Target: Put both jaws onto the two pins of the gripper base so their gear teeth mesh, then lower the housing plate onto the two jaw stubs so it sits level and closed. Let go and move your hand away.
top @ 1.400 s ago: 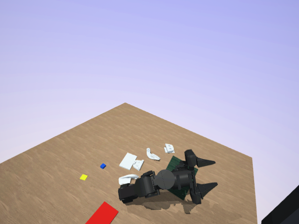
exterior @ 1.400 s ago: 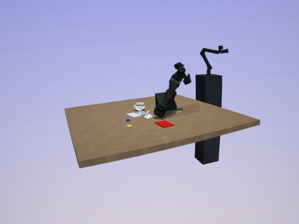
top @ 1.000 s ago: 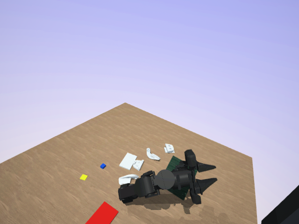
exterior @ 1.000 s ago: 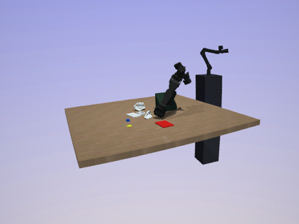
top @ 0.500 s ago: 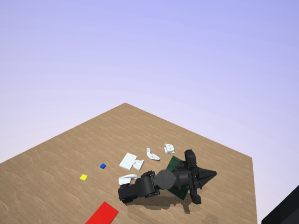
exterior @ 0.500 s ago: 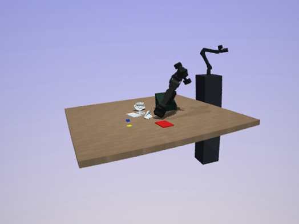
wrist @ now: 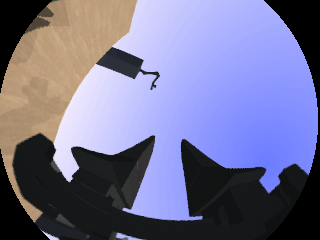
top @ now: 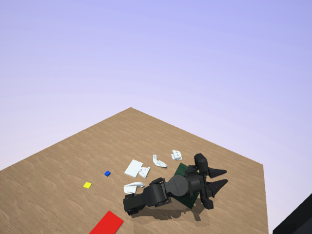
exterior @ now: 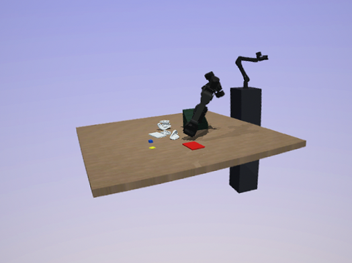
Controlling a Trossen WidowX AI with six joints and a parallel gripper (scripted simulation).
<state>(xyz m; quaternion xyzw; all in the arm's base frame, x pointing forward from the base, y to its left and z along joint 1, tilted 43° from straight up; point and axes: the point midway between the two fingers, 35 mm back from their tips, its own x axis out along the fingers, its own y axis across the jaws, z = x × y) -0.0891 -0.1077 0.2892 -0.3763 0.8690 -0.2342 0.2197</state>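
The white gripper base (top: pixel 133 167) (exterior: pixel 156 135) lies on the table, with its smaller pin end (top: pixel 144 172) toward the arm. One white curved jaw (top: pixel 160 163) lies beyond it. The other white jaw (top: pixel 129 188) (exterior: pixel 174 135) lies on the near side, close to the arm's foot. Both jaws are off the base. The small white housing plate (top: pixel 176 154) lies apart, past the far jaw; its underside is hidden. My gripper (top: pixel 227 176) (wrist: pixel 168 140) is partly open and empty, raised high and pointing away from the parts. Only sky shows between its fingers in the wrist view.
A dark green block (top: pixel 180 169) (exterior: pixel 188 117) stands behind and below the arm. A blue cube (top: pixel 107 173) (exterior: pixel 150 141), a yellow square (top: pixel 87 185) (exterior: pixel 151 147) and a red plate (top: pixel 107 224) (exterior: pixel 193 145) lie on the table. Another arm stands on a dark pedestal (exterior: pixel 246 105) (wrist: pixel 121 62) beyond the edge.
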